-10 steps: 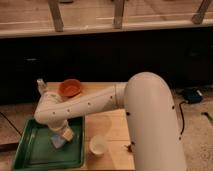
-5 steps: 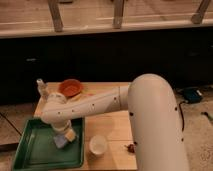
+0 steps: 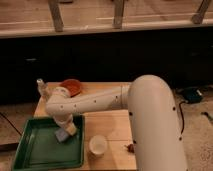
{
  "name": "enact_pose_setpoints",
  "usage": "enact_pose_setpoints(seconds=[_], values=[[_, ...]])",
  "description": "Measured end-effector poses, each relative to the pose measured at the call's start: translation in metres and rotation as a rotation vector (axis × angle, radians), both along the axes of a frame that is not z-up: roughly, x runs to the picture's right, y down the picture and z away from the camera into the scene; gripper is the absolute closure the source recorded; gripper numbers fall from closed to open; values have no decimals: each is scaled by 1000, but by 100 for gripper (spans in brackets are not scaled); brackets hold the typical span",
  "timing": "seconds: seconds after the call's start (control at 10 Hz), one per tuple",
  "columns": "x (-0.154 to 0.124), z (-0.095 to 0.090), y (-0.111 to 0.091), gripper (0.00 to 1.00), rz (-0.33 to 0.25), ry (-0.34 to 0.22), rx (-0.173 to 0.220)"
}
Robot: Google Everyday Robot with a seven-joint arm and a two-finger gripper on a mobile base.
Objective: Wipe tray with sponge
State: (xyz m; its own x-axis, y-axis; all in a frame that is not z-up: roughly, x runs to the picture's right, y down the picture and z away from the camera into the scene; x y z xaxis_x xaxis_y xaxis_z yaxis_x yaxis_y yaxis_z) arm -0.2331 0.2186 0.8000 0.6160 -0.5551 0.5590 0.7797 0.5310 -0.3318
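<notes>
One sponge (image 3: 62,135), blue-grey and small, is low in the green tray (image 3: 35,150), toward the tray's upper right corner, and the gripper (image 3: 69,129) is at it from above. Whether the pincer is pinching the sponge or only pressing on it, I cannot tell. My guess is that the arm is reaching low so the sponge is pushed flat against the tray's bottom for wiping. Right of the tray, just beside its rim, a white cup (image 3: 97,145) is standing on the wooden table (image 3: 112,120). Behind the tray, an orange bowl (image 3: 71,86) is sitting. Left of the bowl, a small pale bottle (image 3: 41,89) is standing. Nothing seems to be blocking a sweep inside the tray.
</notes>
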Motion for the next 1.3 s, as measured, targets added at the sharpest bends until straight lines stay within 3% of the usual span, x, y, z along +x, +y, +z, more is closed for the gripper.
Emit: enact_pose_setpoints(seconds=[0.2,0.4,0.6,1.0,1.1,1.3], values=[[-38,-3,11,96,-52,-83,-29],[-58,-17,27,96,-86,-122,-48],[-62,-32,41,96,-90,-118,-58],[-12,-46,48,96,-63,-35,-58],[13,-45,44,96,-50,2,-50],[35,-36,35,96,-41,27,-39]])
